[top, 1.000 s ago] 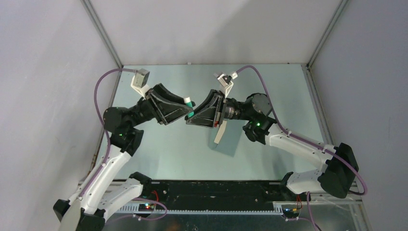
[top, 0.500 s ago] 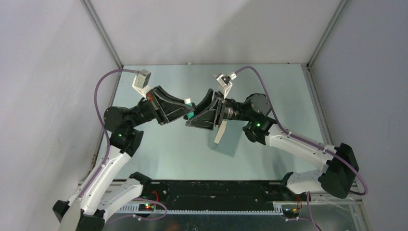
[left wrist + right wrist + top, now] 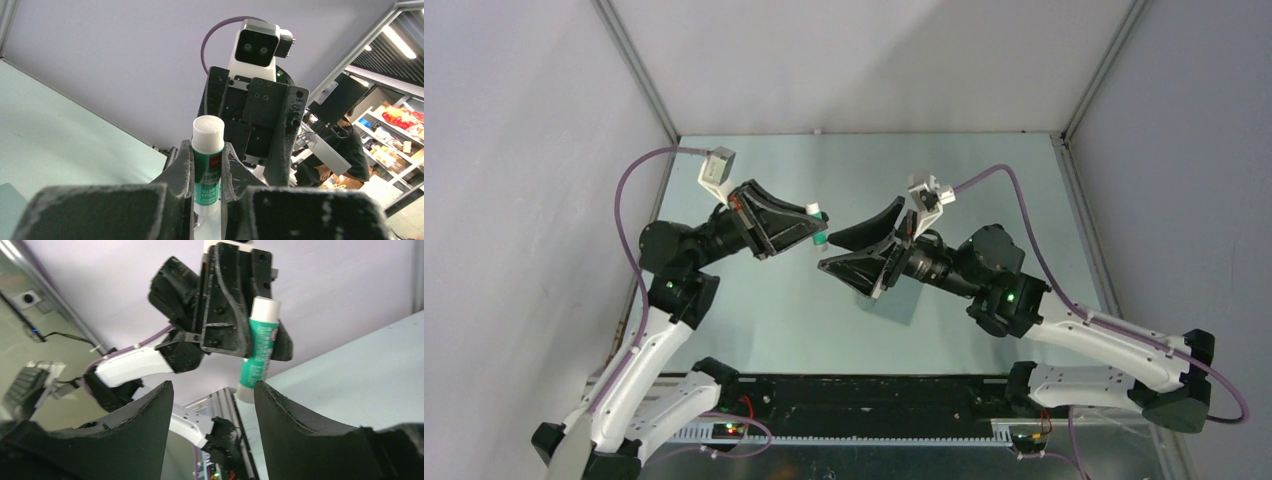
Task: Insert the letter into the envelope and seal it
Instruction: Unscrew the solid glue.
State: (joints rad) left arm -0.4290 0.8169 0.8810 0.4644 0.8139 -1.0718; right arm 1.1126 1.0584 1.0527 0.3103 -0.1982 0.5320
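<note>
My left gripper (image 3: 816, 232) is shut on a glue stick (image 3: 206, 172) with a green label and white ends, held upright above the table. It grips the stick by its middle. My right gripper (image 3: 826, 252) faces it from the right, open and empty. In the right wrist view the glue stick (image 3: 260, 345) stands just beyond my open right gripper (image 3: 212, 387), its lower white end close to one fingertip. A flat teal-grey patch, the envelope (image 3: 894, 308), lies on the table, partly under the right gripper. The letter is out of view.
The pale green tabletop (image 3: 984, 180) is boxed in by grey walls at the back and both sides. A black rail (image 3: 864, 400) runs along the near edge between the arm bases. Both arms meet over the table's middle.
The left gripper closed on the glue stick and keeps it. The right gripper opened, let the stick go and turned a little, staying close by.
</note>
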